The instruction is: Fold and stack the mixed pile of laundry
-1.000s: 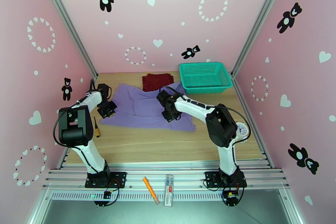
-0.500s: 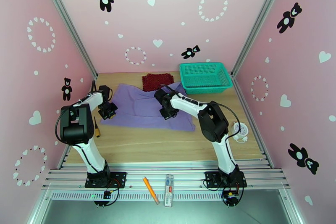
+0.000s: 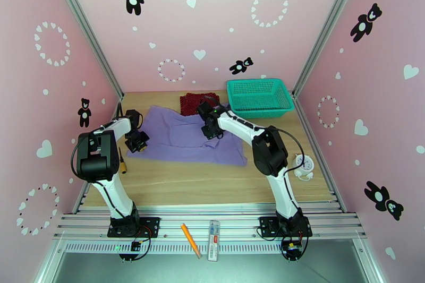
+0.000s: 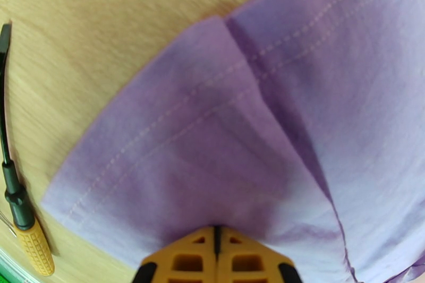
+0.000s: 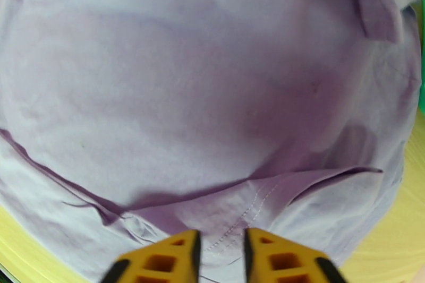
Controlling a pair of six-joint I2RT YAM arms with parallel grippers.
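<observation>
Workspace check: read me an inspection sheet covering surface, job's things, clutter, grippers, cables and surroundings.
Surface: light wooden table.
Job's things: lavender T-shirt spread flat; dark red cloth behind it.
Clutter: teal basket, screwdriver, small white device, orange pen.
Grippers: left gripper shut on the T-shirt's edge; right gripper open over a fold.
Cables: black cable along each arm.
Surroundings: pink walls with bear and heart stickers.

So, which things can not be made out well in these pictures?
- Dark red cloth: top view, its near right corner sits behind the right arm.
- Right gripper: top view, its own wrist hides the fingertips.
- Lavender T-shirt: both wrist views, cut off by the picture edges, so its whole shape is not seen there.
- Flat clear item on the front rail: top view, too small to name.
</observation>
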